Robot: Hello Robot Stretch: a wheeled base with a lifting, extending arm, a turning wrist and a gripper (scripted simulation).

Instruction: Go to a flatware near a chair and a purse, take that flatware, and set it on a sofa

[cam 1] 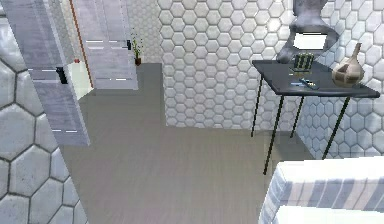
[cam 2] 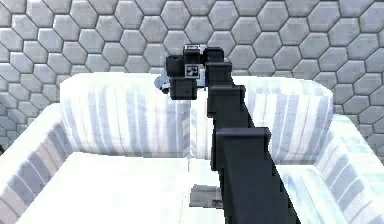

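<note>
Gripper [cam 2: 168,84] near sofa [cam 2: 110,122] (white, striped)

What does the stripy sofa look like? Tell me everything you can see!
The sofa is white with soft pale grey stripes, and it looks like padded cloth. It has a tall rounded backrest, a puffy armrest at each end and a wide seat in between. It stands upright in front of a grey hexagon-tiled wall. The robot's dark arm stretches over the seat, and its pincer is up in front of the backrest. Whether they touch the sofa cannot be told.
</note>
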